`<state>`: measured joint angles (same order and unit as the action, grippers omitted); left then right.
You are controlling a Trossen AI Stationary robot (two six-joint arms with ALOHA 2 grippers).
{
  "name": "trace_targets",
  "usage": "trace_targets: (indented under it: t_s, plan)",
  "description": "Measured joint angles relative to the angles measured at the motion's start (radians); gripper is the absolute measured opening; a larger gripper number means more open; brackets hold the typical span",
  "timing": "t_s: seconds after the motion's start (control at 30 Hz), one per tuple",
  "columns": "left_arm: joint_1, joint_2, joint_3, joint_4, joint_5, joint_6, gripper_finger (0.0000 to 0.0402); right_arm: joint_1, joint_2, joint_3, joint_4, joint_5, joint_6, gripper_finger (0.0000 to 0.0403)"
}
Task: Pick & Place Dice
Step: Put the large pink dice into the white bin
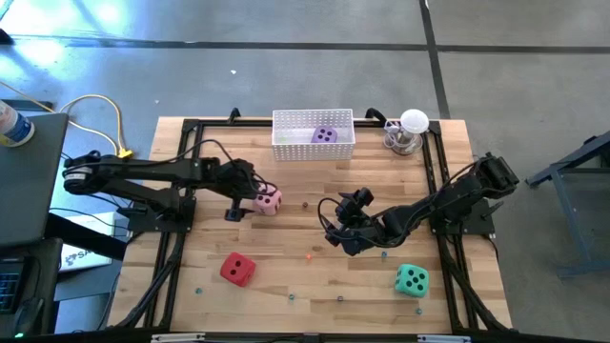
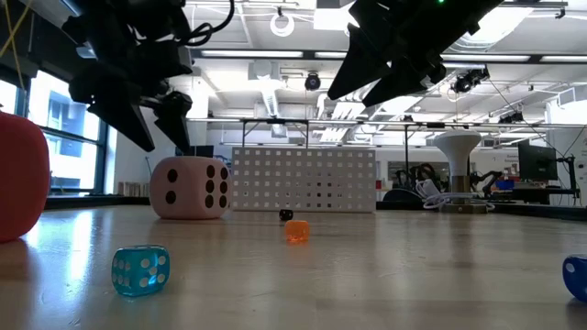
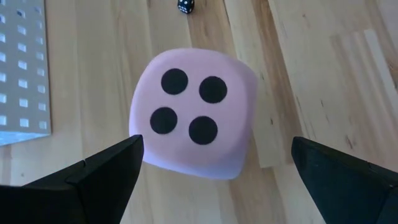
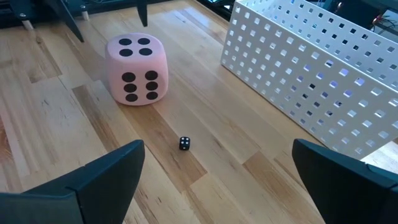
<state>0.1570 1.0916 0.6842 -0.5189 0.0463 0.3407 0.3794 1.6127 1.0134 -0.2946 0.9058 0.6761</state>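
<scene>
Left hand (image 1: 255,202) is seen in the high view spread wide just above the pink die (image 1: 268,199), which rests on the wooden surface (image 1: 286,272) left of centre; nothing is grasped. The right hand (image 1: 335,226) is held released over the middle of the surface, well apart from every large die. A purple die (image 1: 325,135) lies inside the white perforated basket (image 1: 313,148) at the far edge. The red die (image 1: 237,269) is found near the front left and the teal-green die (image 1: 412,280) near the front right.

In the low view, the pink die (image 2: 190,188) is shown standing on the surface just beside the white basket (image 2: 303,180), with dark fingers (image 2: 171,115) of the left arm hanging above it. The red die (image 2: 20,176) is cut off at the picture's left edge. A small translucent blue die (image 2: 140,271), a small orange die (image 2: 297,231) and a tiny black die (image 2: 285,215) are scattered in front.

In the left wrist view, the pink die (image 3: 193,114) is framed between the two parted fingers (image 3: 93,177), four dark pips facing up; no contact is visible.

In the right wrist view, the pink die (image 4: 137,69), the tiny black die (image 4: 185,144) and the basket wall (image 4: 311,81) are seen beyond the spread, empty fingers (image 4: 99,180).
</scene>
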Motion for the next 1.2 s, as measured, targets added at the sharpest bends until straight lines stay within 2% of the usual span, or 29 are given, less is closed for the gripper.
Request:
trace_targets:
  t_s: [0.27,0.93,1.2]
  plan:
    - [0.0,0.018,0.0,0.075,-0.001,0.024,0.0399,-0.001,0.0,0.0,0.0,0.0,0.0,0.04]
    - [0.025,0.018,0.0,0.104,0.0,0.028,0.0399,-0.002,0.0,0.0,0.0,0.0,0.0,0.04]
    - [0.069,0.018,0.0,0.104,0.099,0.025,0.0399,-0.002,0.0,0.0,0.0,0.0,0.0,0.04]
